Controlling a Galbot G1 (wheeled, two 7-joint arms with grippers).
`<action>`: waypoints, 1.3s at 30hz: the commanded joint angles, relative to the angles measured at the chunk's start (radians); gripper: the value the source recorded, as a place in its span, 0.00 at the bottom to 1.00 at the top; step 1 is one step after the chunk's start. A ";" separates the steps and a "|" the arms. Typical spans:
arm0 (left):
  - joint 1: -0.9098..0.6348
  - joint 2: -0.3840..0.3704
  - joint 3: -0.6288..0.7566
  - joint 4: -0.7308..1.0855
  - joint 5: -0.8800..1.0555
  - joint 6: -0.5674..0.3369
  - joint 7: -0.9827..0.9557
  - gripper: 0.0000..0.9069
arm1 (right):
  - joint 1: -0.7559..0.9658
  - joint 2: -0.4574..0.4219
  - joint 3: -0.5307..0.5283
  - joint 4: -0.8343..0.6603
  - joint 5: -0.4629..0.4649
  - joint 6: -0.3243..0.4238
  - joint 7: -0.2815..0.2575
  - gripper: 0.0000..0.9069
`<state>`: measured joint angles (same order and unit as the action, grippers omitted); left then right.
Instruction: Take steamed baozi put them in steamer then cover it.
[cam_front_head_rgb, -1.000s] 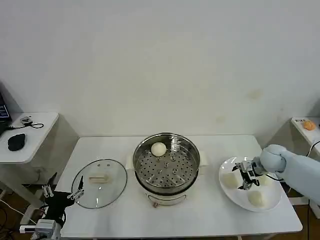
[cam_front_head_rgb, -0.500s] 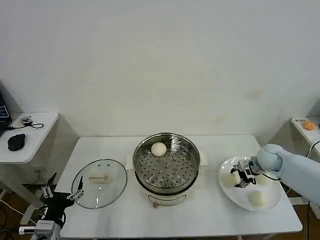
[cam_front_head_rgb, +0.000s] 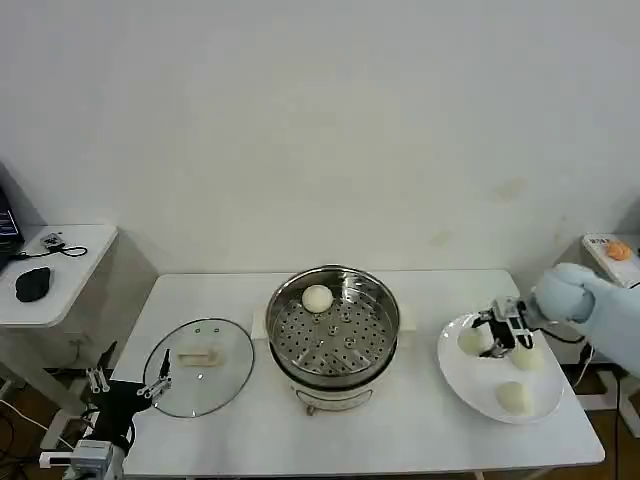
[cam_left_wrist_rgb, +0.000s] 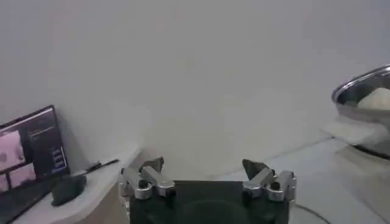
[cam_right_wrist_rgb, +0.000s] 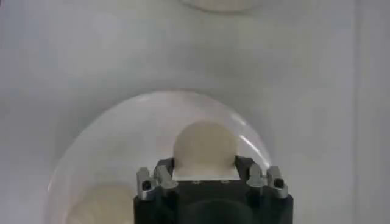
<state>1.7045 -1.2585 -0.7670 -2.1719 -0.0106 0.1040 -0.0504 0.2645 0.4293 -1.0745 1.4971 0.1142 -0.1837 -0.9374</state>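
Centre of the table (cam_front_head_rgb: 420, 430), a little toward the back edge: the steamer (cam_front_head_rgb: 385, 300), uncovered and ready to receive. One baozi in the basket (cam_front_head_rgb: 317, 298), tucked against the far-left wall, probably to leave bare perforated floor for the others.

On the table's left side near the front edge: the cover (cam_front_head_rgb: 198, 367), flat with its handle up. Kept clear of the loading path and easy to take by the handle later.

On the table's right side, reaching toward the front-right corner: the white plate (cam_front_head_rgb: 450, 375) with two buns, a third held just above it. One bun toward the far right, the front bun (cam_front_head_rgb: 513, 398) apart by the near rim.

Over the plate's far half: the right gripper (cam_front_head_rgb: 503, 335). From the wrist camera, fingers spread wide on either side of one bun (cam_right_wrist_rgb: 205, 149), with tips against its flanks. Seemingly a gentle squeeze, given soft dough. Bun just lifted, and another bun (cam_right_wrist_rgb: 100, 207) nearby on the plate (cam_right_wrist_rgb: 79, 158), so a straight rise needed to avoid nudging it.

Raised, just off the table's front-left corner beside the cover: the left gripper (cam_front_head_rgb: 125, 385). Jaws apart and empty, idle — likely kept there for the cover.

Judged stage: second of four buns, cover last.
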 joint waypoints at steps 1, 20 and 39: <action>0.000 0.003 0.011 -0.007 0.003 0.000 0.000 1.00 | 0.432 -0.030 -0.263 0.145 0.137 -0.033 -0.009 0.77; -0.018 0.014 -0.008 0.006 0.003 0.000 0.000 1.00 | 0.505 0.431 -0.325 0.193 0.549 -0.308 0.181 0.77; -0.023 -0.015 -0.032 0.015 0.004 -0.001 -0.002 1.00 | 0.311 0.733 -0.306 0.016 0.667 -0.402 0.248 0.77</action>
<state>1.6793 -1.2694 -0.7933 -2.1594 -0.0043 0.1043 -0.0517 0.6285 1.0271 -1.3806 1.5599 0.7080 -0.5358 -0.7156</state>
